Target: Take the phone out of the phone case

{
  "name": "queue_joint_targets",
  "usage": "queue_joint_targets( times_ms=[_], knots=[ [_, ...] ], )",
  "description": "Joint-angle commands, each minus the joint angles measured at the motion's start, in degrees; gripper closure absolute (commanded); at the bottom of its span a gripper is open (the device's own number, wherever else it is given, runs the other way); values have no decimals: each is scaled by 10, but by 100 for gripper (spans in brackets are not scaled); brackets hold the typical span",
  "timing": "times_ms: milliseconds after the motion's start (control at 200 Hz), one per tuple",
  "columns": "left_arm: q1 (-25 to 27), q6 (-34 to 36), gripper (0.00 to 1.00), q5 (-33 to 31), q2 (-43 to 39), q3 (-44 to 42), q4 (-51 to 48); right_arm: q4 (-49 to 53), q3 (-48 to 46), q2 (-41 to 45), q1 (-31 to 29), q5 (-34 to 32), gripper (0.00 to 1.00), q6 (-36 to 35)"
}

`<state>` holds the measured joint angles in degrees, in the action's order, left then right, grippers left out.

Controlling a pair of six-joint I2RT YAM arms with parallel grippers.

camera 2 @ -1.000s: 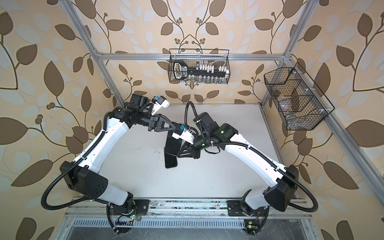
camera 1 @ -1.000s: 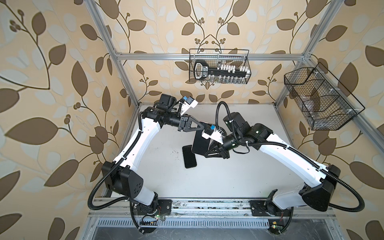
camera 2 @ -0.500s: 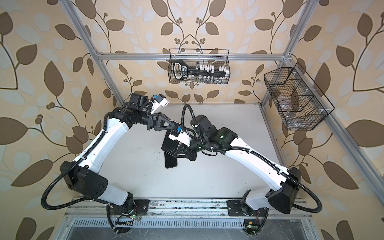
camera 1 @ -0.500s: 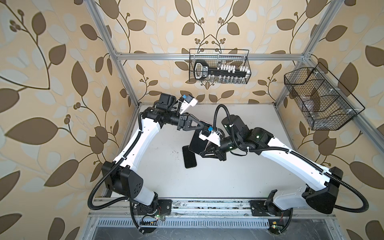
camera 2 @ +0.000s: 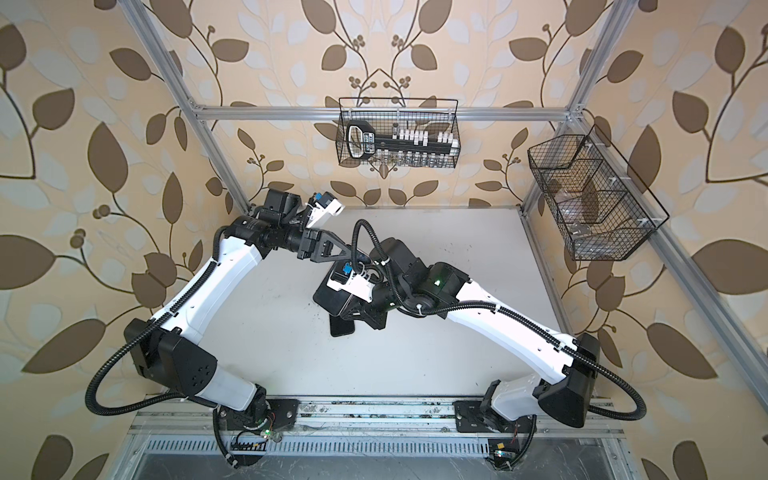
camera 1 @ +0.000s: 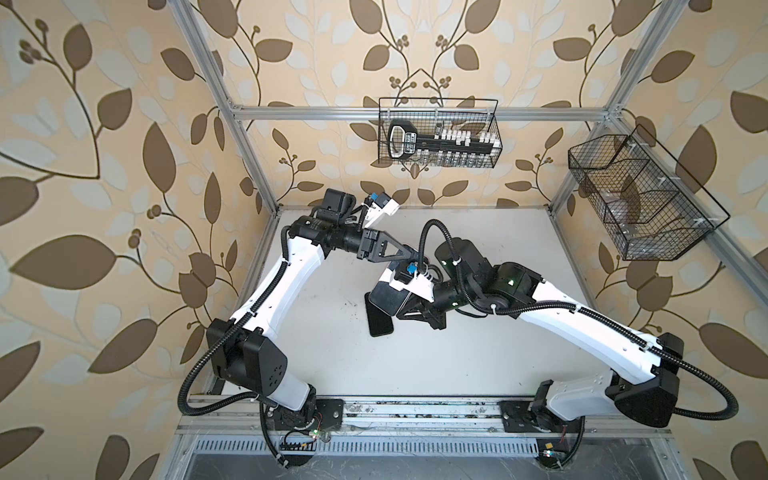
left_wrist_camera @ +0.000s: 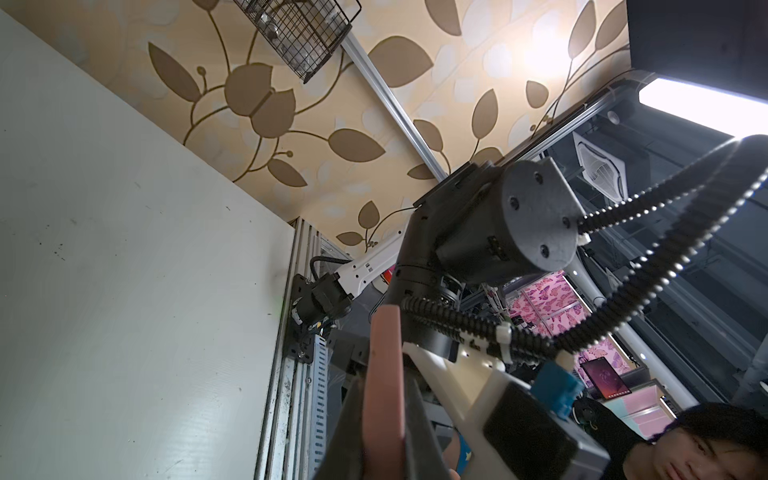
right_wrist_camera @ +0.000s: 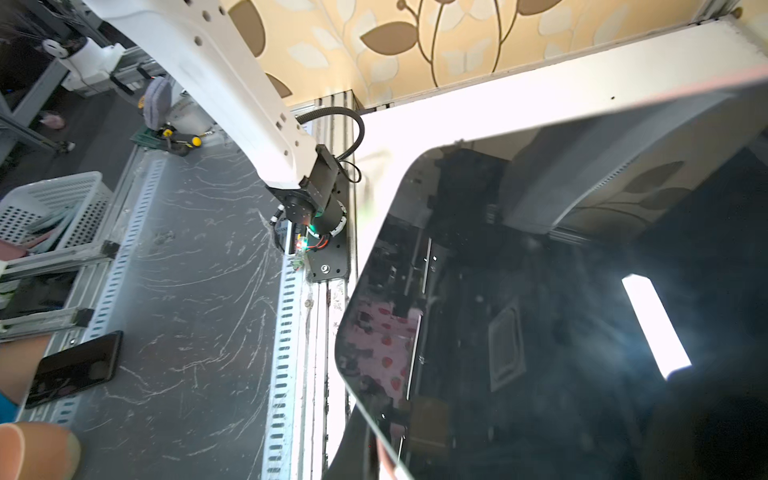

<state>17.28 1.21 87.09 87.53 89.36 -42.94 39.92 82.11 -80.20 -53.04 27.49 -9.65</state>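
Nearest, at the lower middle of both top views, a black flat slab [camera 1: 379, 323] lies on the white table [camera 1: 478, 357]. Just above it in the frame the phone [camera 1: 386, 296] hangs tilted in the air, with the right gripper [camera 1: 406, 305] pinched onto its right edge. Farther back, the left gripper [camera 1: 410, 254] has its fingers clamped on the rim of the pink phone case [left_wrist_camera: 384, 365]. Beyond, a wire basket [camera 1: 440, 137] hangs on the back wall.
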Motion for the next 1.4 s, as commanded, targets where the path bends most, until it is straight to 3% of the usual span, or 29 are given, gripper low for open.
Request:
queue_joint_targets(
  times_ms=[0, 165, 520, 780, 1130, 1395],
  knots=[
    [10, 0, 100, -74, 7, -6, 46, -110, 0, 22, -28, 20, 89, -33],
    [11, -21, 100, -74, 3, -8, 69, -121, -17, 31, -28, 16, 89, -28],
    [12, -110, 100, -79, -10, -29, 156, -212, -119, 81, -8, -119, 88, 8],
    [16, -147, 100, -85, -20, -35, 198, -314, -207, 145, 57, -59, 87, 91],
    [28, -221, 100, -102, -27, -51, 279, -406, -265, 154, 112, 4, 86, 191],
    [39, -329, 100, -146, -46, -99, 412, -559, -337, 157, 141, 33, 86, 325]
  ],
)
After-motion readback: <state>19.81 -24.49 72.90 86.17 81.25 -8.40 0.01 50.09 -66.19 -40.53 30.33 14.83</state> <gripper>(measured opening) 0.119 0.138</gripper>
